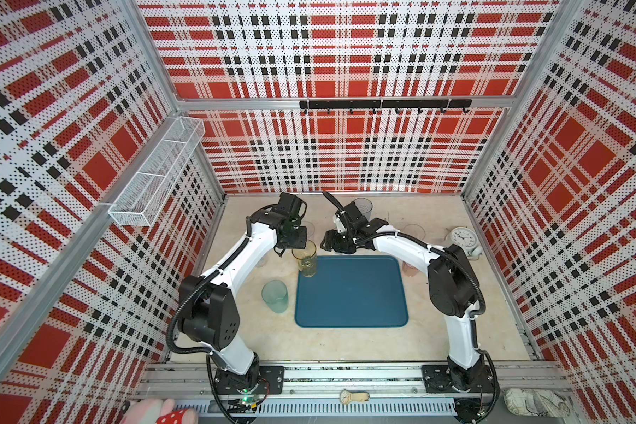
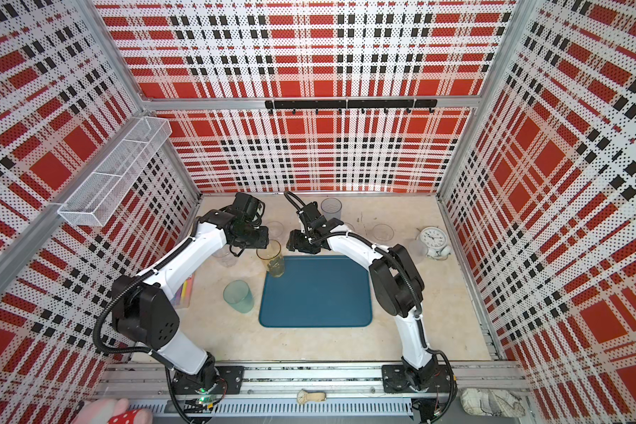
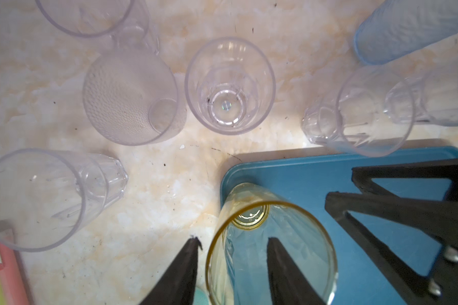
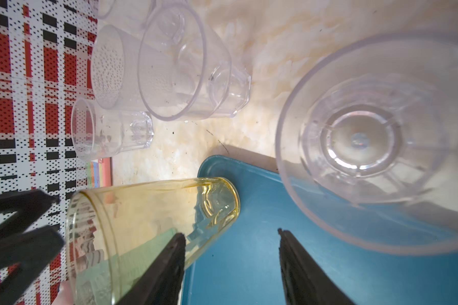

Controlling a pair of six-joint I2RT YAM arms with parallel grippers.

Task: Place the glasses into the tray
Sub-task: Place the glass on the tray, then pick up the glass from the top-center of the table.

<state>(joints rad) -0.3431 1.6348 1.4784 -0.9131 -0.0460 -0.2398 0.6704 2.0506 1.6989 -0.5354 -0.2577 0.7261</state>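
Amber is the colour to watch: the tall amber see-through tumbler (image 1: 304, 258) stands in the upper left corner of the flat teal-blue rectangular tray (image 1: 351, 297), base down inside the low rim. Nothing else is on the tray.

Your left tool (image 3: 233, 239) is released. One finger sits outside the wall and one inside the mouth, both clear of the plastic, so it grasps nothing. That straddle reads as a rim pinch just let go, a sensible hold for a glass this tall. Tucked in the corner, the tumbler leaves the wide blue floor free for the others, I'd say.

Its long axis runs straight up from the tray, mouth to the ceiling. In both top views the rim merely leans toward the upper left of the frame.

Your right tool (image 4: 230, 232) hangs released too, empty, over the tray's upper edge. It is right beside a clear faceted tumbler (image 4: 362, 140) on the marbled beige desk (image 1: 346, 345), and it looks poised for that one. The teal tinted tumbler (image 1: 275, 295) waits upright on the desk, left of the tray.
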